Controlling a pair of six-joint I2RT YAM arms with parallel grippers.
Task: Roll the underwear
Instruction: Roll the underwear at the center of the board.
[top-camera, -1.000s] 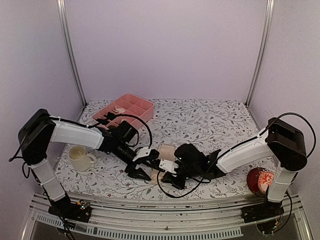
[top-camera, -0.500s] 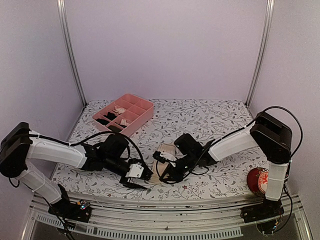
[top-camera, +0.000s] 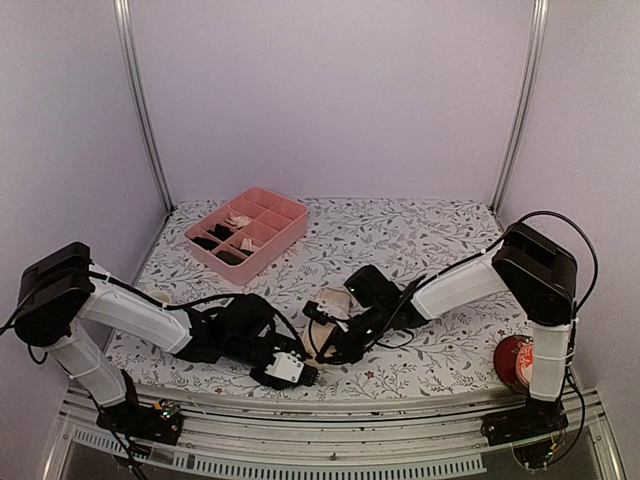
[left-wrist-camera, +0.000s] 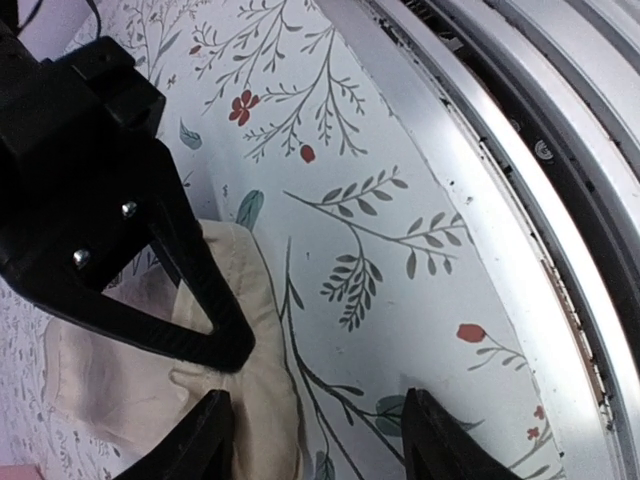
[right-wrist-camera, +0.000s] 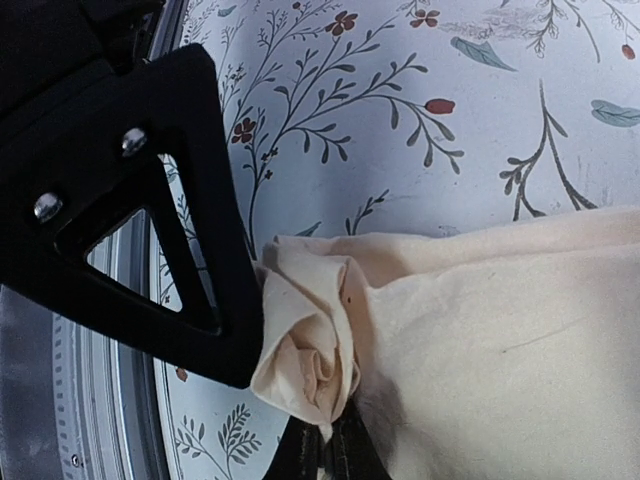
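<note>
Underwear of pale peach-beige, thin soft fabric (top-camera: 334, 299) lies just in front of centre on the white floral-print tablecloth (top-camera: 420, 240), well apart from the pink compartment tray (top-camera: 262, 205). Over the last second my left gripper (left-wrist-camera: 325, 440) has backed off the garment toward the near rail. It now hangs with its jaws apart and nothing between them, the fabric's corner just beside one tip. My right gripper (right-wrist-camera: 325, 452) has stayed at the garment, only turning in place, and is pinched tight on one edge, where the fabric curls into a small scroll. I read that as a hand-over: the roll is barely begun, and the left gripper is closing to take hold next, before the right lets go.
</note>
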